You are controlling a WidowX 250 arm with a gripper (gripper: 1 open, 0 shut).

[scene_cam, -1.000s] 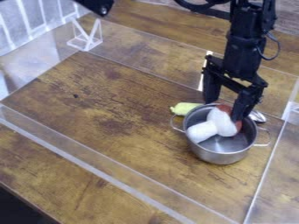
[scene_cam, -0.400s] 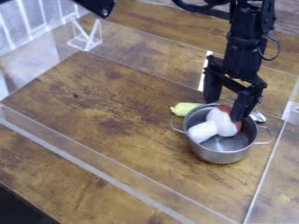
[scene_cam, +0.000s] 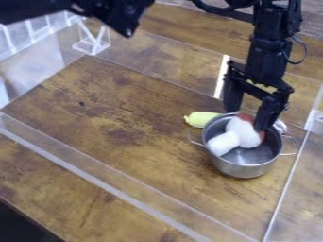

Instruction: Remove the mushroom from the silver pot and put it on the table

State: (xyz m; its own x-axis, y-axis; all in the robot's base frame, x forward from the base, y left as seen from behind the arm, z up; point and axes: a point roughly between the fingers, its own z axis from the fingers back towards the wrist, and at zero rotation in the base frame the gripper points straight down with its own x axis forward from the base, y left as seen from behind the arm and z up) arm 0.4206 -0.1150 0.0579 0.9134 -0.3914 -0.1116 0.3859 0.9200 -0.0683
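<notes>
The silver pot (scene_cam: 247, 156) stands on the table (scene_cam: 120, 109) at the right, near the acrylic wall. Inside it lies the mushroom (scene_cam: 228, 142), its thick white stem pointing front-left and its reddish cap (scene_cam: 248, 127) toward the back. My gripper (scene_cam: 248, 107) hangs straight down over the pot's back rim with its black fingers (scene_cam: 267, 115) spread apart, open, on either side of the cap end. Whether a finger touches the mushroom I cannot tell.
A yellow-green oblong piece (scene_cam: 199, 119) lies on the wood just left of the pot. Clear acrylic walls (scene_cam: 132, 202) border the tabletop in front and at right. A dark blurred shape (scene_cam: 120, 13) hangs at the top left, and a clear stand (scene_cam: 91, 38) sits at the back.
The gripper and mushroom have shifted slightly to the right with the pot. The dark blurred shape at the top left has spread further into view.
</notes>
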